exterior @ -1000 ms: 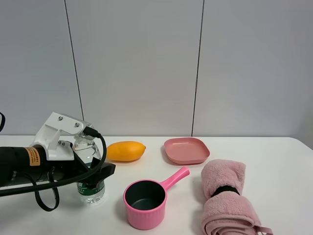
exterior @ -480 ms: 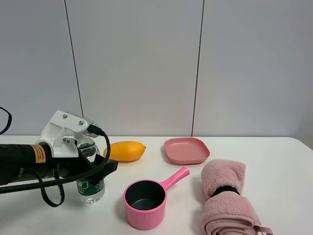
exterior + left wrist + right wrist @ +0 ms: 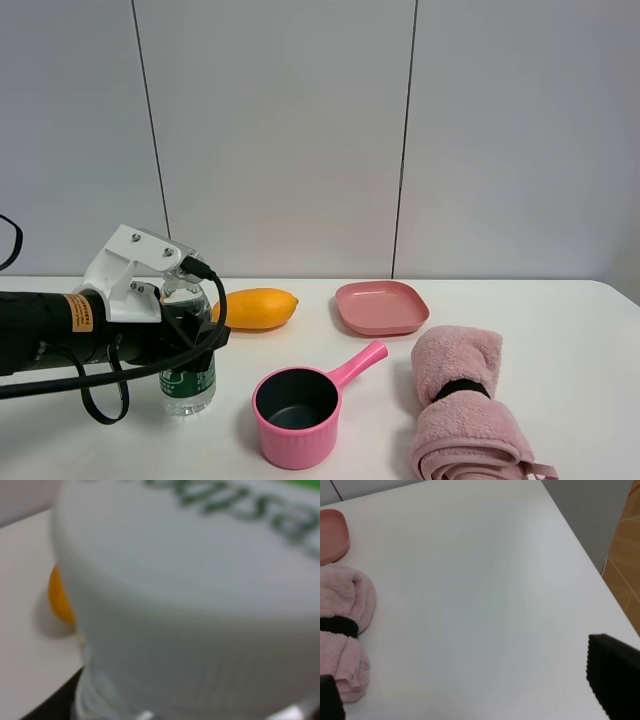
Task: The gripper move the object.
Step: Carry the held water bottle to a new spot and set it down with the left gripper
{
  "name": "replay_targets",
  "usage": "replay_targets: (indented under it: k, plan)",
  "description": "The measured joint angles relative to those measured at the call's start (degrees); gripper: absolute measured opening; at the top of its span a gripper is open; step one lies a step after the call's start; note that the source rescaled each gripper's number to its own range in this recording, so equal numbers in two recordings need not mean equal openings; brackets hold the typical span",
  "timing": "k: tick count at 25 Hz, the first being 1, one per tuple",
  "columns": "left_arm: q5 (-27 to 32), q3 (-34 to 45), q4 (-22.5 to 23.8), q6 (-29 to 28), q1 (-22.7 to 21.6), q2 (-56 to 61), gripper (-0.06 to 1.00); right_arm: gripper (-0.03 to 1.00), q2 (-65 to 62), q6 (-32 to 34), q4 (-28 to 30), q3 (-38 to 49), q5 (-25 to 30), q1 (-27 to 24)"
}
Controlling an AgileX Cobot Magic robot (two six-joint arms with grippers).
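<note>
The clear water bottle (image 3: 187, 385) with a green label stands upright on the white table at the left. My left gripper (image 3: 200, 342), black jaws on a white bracket, has its jaws around the bottle's middle and is shut on it. The left wrist view is filled by the blurred white cap (image 3: 190, 605). My right gripper (image 3: 470, 690) is open and empty over bare table at the right, with one black fingertip (image 3: 612, 675) showing at each side; it is out of the exterior view.
An orange-yellow mango (image 3: 258, 308) lies just behind the bottle. A pink saucepan (image 3: 297, 405) stands to its right. A pink plate (image 3: 381, 307) and a rolled pink towel (image 3: 460, 410) lie further right. The table's right edge (image 3: 585, 555) is near the right gripper.
My left gripper has moved forward around the bottle and its jaws have drawn in on it. The bottle's top shifted slightly right. Nothing else has moved.
</note>
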State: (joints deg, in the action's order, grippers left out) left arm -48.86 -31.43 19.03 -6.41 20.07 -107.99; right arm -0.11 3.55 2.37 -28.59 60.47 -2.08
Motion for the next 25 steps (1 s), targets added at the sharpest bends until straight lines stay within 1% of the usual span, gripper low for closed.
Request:
replay_targets:
  k: [1,3,5,6,7,9,11,12,13,14,16,21,25]
  plan:
    - [0.49,-0.42,0.76,-0.07,0.00,0.95,0.00,1.00,0.00,0.00,0.00,0.00,0.00,0.00]
    - [1.57,-2.56,3.84,-1.23,0.00,3.07,0.00,1.00,0.00,0.00,0.00,0.00,0.00,0.00]
    - [2.88,-6.00,9.44,-5.53,0.00,4.90,0.00,1.00,0.00,0.00,0.00,0.00,0.00,0.00]
    - [3.89,-8.51,12.90,-8.38,0.00,5.75,0.00,1.00,0.00,0.00,0.00,0.00,0.00,0.00]
    - [5.46,-11.38,16.13,-12.44,0.00,6.27,0.00,1.00,0.00,0.00,0.00,0.00,0.00,0.00]
    - [9.10,-17.46,24.47,-21.87,0.07,6.68,0.00,1.00,0.00,0.00,0.00,0.00,0.00,0.00]
    - [12.69,-23.75,31.74,-30.28,0.70,6.70,0.00,1.00,0.00,0.00,0.00,0.00,0.00,0.00]
    - [14.30,-27.00,35.21,-34.10,1.19,6.65,0.00,1.00,0.00,0.00,0.00,0.00,0.00,0.00]
    - [15.26,-30.16,37.79,-36.66,1.64,6.38,0.00,1.00,0.00,0.00,0.00,0.00,0.00,0.00]
    - [16.02,-33.22,39.26,-39.05,2.25,6.06,0.00,1.00,0.00,0.00,0.00,0.00,0.00,0.00]
    - [16.81,-38.34,40.90,-42.10,3.60,4.71,0.00,1.00,0.00,0.00,0.00,0.00,0.00,0.00]
    - [17.91,-49.76,41.88,-46.39,7.13,-1.03,0.00,1.00,0.00,0.00,0.00,0.00,0.00,0.00]
    - [20.19,-57.81,42.27,-49.86,9.88,-6.94,0.00,1.00,0.00,0.00,0.00,0.00,0.00,0.00]
